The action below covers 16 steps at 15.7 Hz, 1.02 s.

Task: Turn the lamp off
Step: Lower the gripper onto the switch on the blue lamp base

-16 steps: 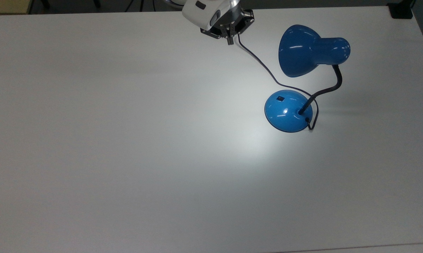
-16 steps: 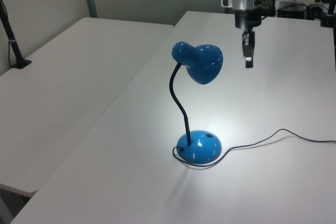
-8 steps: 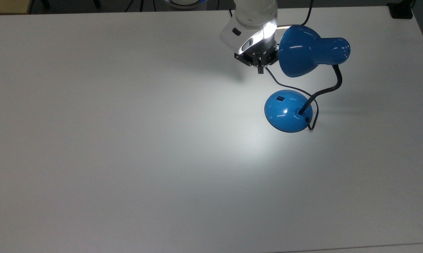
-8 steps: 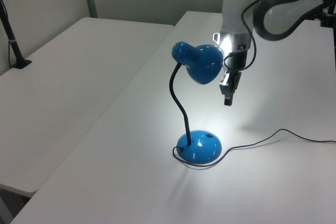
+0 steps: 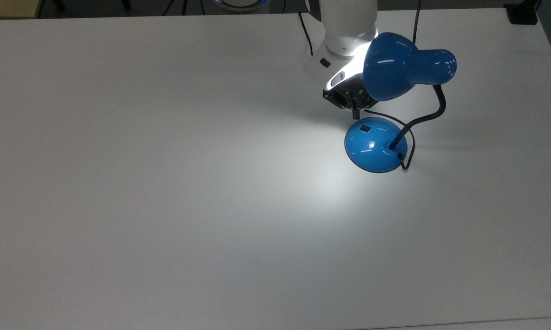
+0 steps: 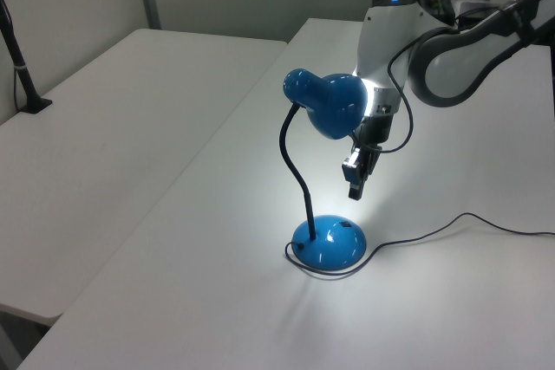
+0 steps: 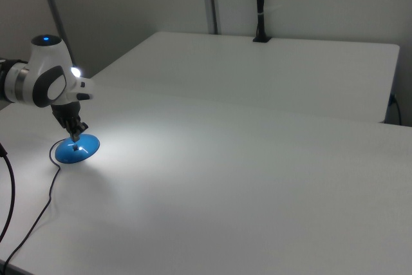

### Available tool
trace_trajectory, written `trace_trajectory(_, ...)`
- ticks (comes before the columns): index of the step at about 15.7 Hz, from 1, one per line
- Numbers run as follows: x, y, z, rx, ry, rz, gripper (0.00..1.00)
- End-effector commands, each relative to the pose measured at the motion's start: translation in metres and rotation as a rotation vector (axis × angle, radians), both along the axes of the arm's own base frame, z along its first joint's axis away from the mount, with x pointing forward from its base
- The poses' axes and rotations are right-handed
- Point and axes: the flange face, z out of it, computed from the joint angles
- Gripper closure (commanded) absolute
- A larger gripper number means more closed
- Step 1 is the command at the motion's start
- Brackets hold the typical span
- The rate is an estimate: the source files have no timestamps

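Lamp (image 5: pixel 396 87): lit, on white table (image 5: pixel 165 183). Gripper (image 6: pixel 355 191): fingers together, above the base's black switch (image 5: pixel 365 128), under the shade.

The lamp (image 5: pixel 403 68) is lit, throwing a bright pool on the white tabletop (image 5: pixel 165 206); glare flares on the white arm (image 6: pixel 379 108) beside the shade.

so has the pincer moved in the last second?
Yes. In the top view the pincer has come down from the table's far edge to just above the lamp's base.
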Motion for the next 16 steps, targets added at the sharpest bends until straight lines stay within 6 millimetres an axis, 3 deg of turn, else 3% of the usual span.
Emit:
trace_trajectory(1, 0.001, 0.011, -0.016, 0.017, 0.0, -0.04, 1.0)
trace_trajectory(8, -0.001, 0.018, -0.032, 0.013, 0.01, -0.028, 1.0)
trace_trajectory(13, 0.001, 0.016, -0.031, 0.019, 0.009, -0.039, 1.0)
trace_trajectory(16, 0.011, 0.013, -0.026, 0.063, -0.045, -0.153, 1.0)
